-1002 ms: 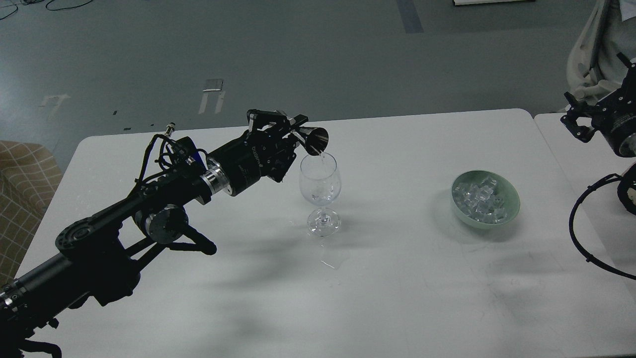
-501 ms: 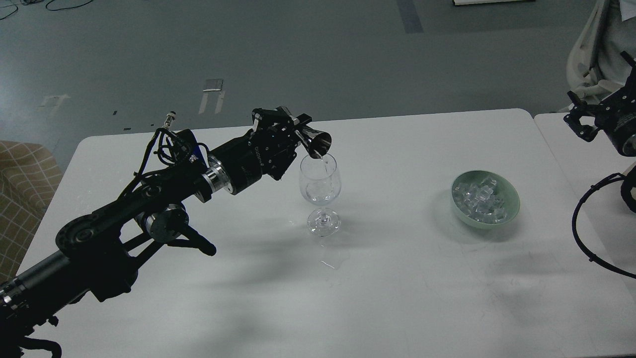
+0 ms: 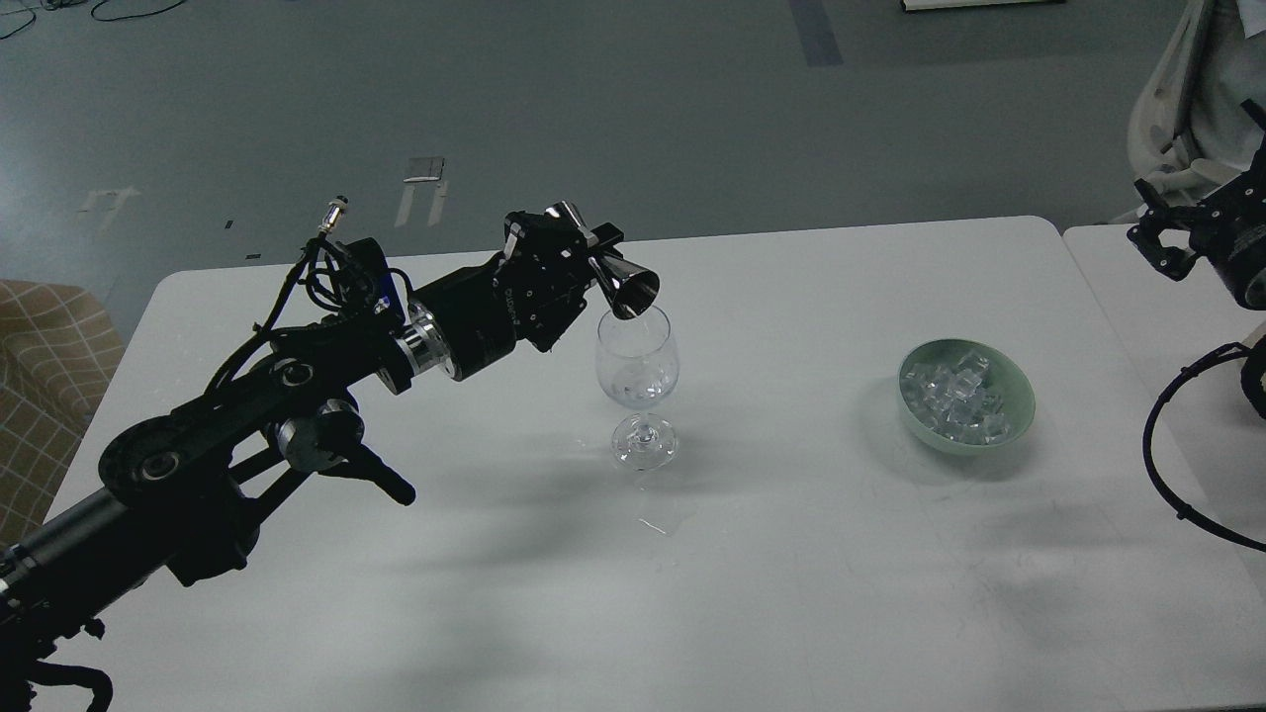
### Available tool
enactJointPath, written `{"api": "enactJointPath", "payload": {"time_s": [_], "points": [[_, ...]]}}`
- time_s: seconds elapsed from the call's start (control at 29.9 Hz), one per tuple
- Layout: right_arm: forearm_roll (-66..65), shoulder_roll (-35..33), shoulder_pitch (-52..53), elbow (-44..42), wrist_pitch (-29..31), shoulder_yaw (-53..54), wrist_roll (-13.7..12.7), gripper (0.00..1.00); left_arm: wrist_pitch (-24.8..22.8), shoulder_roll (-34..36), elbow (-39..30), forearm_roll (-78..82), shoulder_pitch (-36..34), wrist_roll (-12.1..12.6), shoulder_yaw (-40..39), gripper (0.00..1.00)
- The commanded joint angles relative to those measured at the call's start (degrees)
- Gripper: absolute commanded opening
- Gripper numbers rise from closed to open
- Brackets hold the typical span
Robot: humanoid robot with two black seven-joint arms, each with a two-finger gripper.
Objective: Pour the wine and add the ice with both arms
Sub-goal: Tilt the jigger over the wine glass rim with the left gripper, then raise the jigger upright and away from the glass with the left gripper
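Ice (image 3: 955,394) sits heaped in a pale green bowl (image 3: 1019,394) on the right of the white counter (image 3: 841,554), well apart from the wine glass (image 3: 638,381). Glass stands upright mid-counter, a little clear liquid in its bowl, small wet patch (image 3: 661,521) on the counter just in front of its foot. Left gripper (image 3: 584,259) is clamped on a metal jigger (image 3: 621,285), tipped mouth-down with its lip just above the glass rim; pour looks nearly finished.

To do this step well: the robot should hold the jigger lip over the rim's centre, not the edge, tilt slowly so the last drops fall inside, then level the jigger before swinging away, to avoid more spill. It should not bump the rim; a stemmed glass likely tips easily.

Right gripper (image 3: 1172,237) hangs at the far right edge, nothing in it, fingers spread, well away from the bowl; ice step not started.
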Motion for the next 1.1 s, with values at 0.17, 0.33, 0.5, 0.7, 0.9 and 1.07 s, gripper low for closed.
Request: {"api": "enactJointPath", "payload": {"time_s": [0.17,0.33,0.5,0.7,0.9,1.07], "points": [[0.0,-0.1,0.0,0.0,0.0,0.3,0.1,1.0,0.1,-0.1,0.2,2.8,-1.7,0.0,0.3,0.0],[0.0,0.0,0.0,0.0,0.1,0.4,0.0,1.0,0.3,0.0,0.1,6.3,-1.7,0.1,0.1,0.0],[0.0,-0.2,0.0,0.0,0.1,0.4,0.0,1.0,0.5,0.2,0.0,7.3,-1.7,0.1,0.2,0.0],[0.0,-0.6,0.0,0.0,0.2,0.4,0.0,1.0,0.5,1.7,-2.4,11.8,-2.0,0.2,0.0,0.0],[0.0,-0.6,0.0,0.0,0.1,0.4,0.0,1.0,0.5,2.3,-3.1,14.3,-3.4,0.3,0.2,0.0],[0.0,-0.6,0.0,0.0,0.1,0.4,0.0,1.0,0.5,2.3,-3.1,16.6,-4.0,0.4,0.2,0.0]]}}
